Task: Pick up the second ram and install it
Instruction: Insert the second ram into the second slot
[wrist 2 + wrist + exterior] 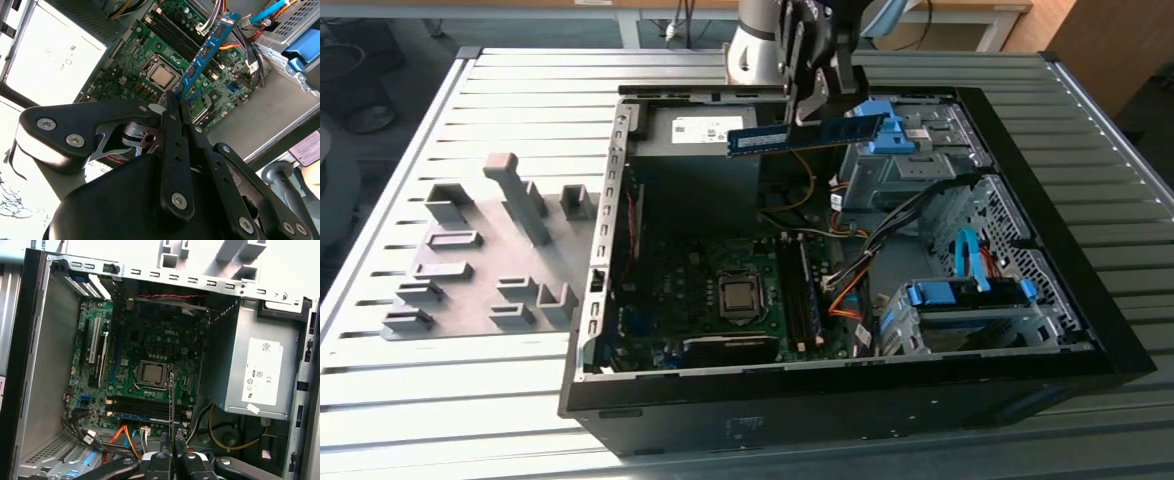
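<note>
The second ram (807, 134), a long blue circuit-board stick, hangs level in the air over the back of the open computer case (607, 250), above the power supply. My gripper (811, 115) is shut on its upper edge near the middle. In the second wrist view the second ram (206, 50) juts out from my gripper (174, 102) over the motherboard (135, 55). The first wrist view shows the second ram (171, 400) edge-on, as a thin line rising from my gripper (174, 447). The memory slots (145, 405) lie beside the processor socket (151, 373), and a blue board (142, 416) seems seated in one.
Grey holder blocks (480, 260) stand on the slatted table at the exterior view's left. Inside the case are the power supply (255, 372), drive bays with blue latches (967, 295), and orange and black cables (847, 295) beside the slots.
</note>
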`<state>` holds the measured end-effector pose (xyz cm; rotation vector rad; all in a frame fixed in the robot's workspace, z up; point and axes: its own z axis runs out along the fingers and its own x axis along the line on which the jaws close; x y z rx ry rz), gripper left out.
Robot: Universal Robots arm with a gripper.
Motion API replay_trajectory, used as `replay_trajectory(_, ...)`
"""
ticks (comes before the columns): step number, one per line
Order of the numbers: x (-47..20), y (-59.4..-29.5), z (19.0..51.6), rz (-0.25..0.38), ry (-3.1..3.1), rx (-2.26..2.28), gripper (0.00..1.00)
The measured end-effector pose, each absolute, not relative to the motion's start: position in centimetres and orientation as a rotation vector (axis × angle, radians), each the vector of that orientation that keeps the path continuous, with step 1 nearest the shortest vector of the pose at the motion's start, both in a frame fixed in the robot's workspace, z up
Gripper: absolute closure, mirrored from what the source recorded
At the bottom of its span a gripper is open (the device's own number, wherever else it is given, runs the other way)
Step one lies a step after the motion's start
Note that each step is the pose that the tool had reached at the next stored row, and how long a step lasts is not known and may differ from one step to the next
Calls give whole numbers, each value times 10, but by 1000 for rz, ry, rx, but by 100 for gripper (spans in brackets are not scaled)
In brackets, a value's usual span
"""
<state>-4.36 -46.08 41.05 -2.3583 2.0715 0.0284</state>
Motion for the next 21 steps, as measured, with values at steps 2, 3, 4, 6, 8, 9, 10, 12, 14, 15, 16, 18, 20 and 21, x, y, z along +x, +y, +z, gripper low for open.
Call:
replay_trajectory(2,-44,-461,410,28,2070,-2360,86)
replay_trajectory(3,-44,-461,410,28,2069,-2360,86)
replay_trajectory(4,-44,-461,410,28,2069,-2361,86)
replay_trajectory(6,-44,-461,410,28,2081,-2350,86)
replay_trajectory(8,-44,-461,410,28,2117,-2318,86)
replay_trajectory(9,-44,-461,410,27,2137,-2300,86)
replay_trajectory(10,-44,-461,410,27,2156,-2281,86)
replay_trajectory(12,-44,-461,410,27,2193,-2245,86)
replay_trajectory(14,-44,-461,410,27,2227,-2211,86)
replay_trajectory(15,-44,-461,410,27,2243,-2195,86)
replay_trajectory(16,-44,-461,410,27,2260,-2178,86)
replay_trajectory(18,-44,-461,410,26,2286,-2150,86)
replay_trajectory(20,-44,-461,410,26,2310,-2125,86)
replay_trajectory(21,-44,-461,410,26,2321,-2113,86)
